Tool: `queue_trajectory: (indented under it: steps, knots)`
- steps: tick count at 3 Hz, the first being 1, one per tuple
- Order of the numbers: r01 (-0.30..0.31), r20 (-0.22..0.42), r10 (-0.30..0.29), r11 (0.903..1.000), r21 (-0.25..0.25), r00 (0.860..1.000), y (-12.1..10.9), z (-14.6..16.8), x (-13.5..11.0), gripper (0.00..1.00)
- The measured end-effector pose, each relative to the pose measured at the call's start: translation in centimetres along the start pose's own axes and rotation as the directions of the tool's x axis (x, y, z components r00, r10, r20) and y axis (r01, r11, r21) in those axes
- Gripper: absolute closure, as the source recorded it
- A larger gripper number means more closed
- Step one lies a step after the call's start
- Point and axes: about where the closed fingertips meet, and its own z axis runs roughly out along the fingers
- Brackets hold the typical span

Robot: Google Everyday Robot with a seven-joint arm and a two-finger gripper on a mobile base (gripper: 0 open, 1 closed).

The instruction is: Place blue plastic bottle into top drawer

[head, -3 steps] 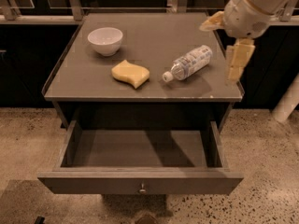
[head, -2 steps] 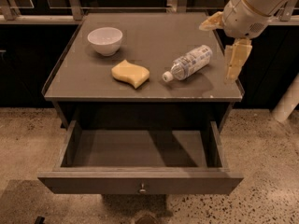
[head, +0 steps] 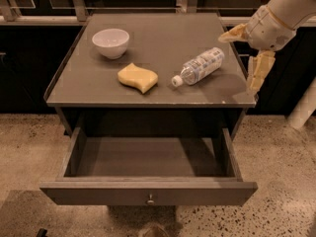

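Observation:
The blue plastic bottle (head: 199, 65) lies on its side on the right part of the table top, white cap pointing towards the front left. The top drawer (head: 148, 191) is pulled out below the table, and nothing shows inside it. My gripper (head: 247, 53) hangs at the table's right edge, just right of the bottle and apart from it. Its two yellowish fingers (head: 258, 70) are spread wide, one pointing left over the table edge and one pointing down. It holds nothing.
A yellow wavy sponge (head: 138, 77) lies left of the bottle. A white bowl (head: 111, 42) stands at the back left. The table top (head: 148, 90) has a raised rim. A rail and dark cabinets run behind. A white post (head: 303, 107) stands at the right.

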Motion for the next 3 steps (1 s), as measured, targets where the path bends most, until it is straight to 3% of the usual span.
queue_trajectory:
  steps: [1,2,3]
  knots:
    - [0.006,0.048,-0.005,0.9996,-0.027,0.999,-2.9,2.8,2.8,0.0]
    - [0.031,0.072,-0.031,0.9995,-0.008,0.997,-6.9,5.8,3.5,0.0]
    - [0.052,0.087,-0.056,0.9974,0.049,0.995,-10.0,6.5,2.9,0.0]
